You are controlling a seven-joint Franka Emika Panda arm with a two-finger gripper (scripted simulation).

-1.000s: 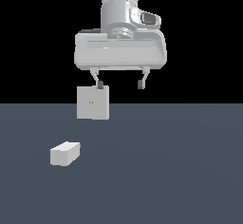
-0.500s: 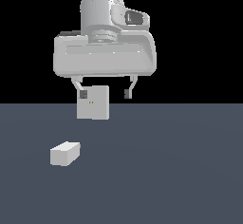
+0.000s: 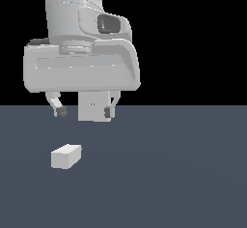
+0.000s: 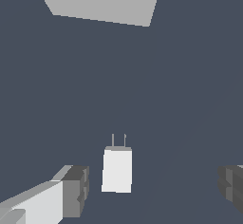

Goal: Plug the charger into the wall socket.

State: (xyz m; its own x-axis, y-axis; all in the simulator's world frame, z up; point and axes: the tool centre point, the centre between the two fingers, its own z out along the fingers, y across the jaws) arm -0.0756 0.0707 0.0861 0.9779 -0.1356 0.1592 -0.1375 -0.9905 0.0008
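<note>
Plain, matte, untextured renders throughout. A small white-grey rectangular block, the charger [image 3: 66, 156], lying flat on the dark slate-blue floor [image 3: 183, 174], toward the exterior view's left and well in front of the socket; in the wrist view [image 4: 117, 170], smooth flat faces, crisp edges and two thin grey prongs jutting from one short end. Further back, a flat upright white-grey square plate, the wall socket [image 3: 94, 110], raised above the floor, upper part hidden behind the arm's body, two tiny yellowish holes near its centre; seen from the wrist camera [image 4: 102, 0] as a pale flat slab with straight edges. Above, the bulky pale-grey rounded housing of the arm [image 3: 82, 70], glossy-looking shell with a dark recessed panel on one side. Gripper [image 3: 84, 111] hanging clear of the floor, slim fingers with dark blocky pads [image 3: 61, 111] spread wide apart, nothing between them; charger apart from both pads in the wrist view, nearer one finger [image 4: 76, 190] than the other. No brands, labels or legible writing anywhere.
</note>
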